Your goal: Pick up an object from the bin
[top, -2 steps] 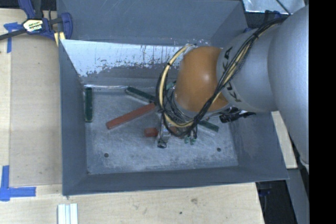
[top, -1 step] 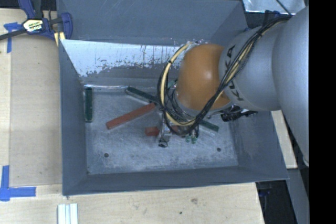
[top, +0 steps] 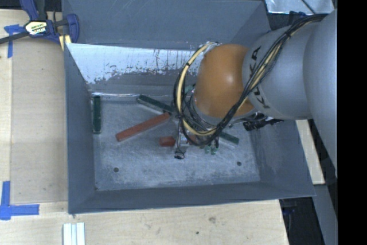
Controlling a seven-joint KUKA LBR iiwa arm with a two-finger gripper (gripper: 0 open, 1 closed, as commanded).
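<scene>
My gripper point(top: 180, 151) pokes out from under the arm's orange cover, low over the middle of the bin floor. A small red block point(top: 167, 141) lies just to its left, touching or nearly touching it. A reddish-brown flat stick point(top: 143, 127) slants away from there to the left. Behind that stick, a dark green stick point(top: 155, 103) runs under the arm. Another dark green piece point(top: 230, 138) shows to the gripper's right, partly hidden by the cover.
A dark green bar point(top: 96, 115) lies upright along the bin's left wall. The arm and its cables hide the right middle of the bin. Bare floor stretches along the front and the left front corner.
</scene>
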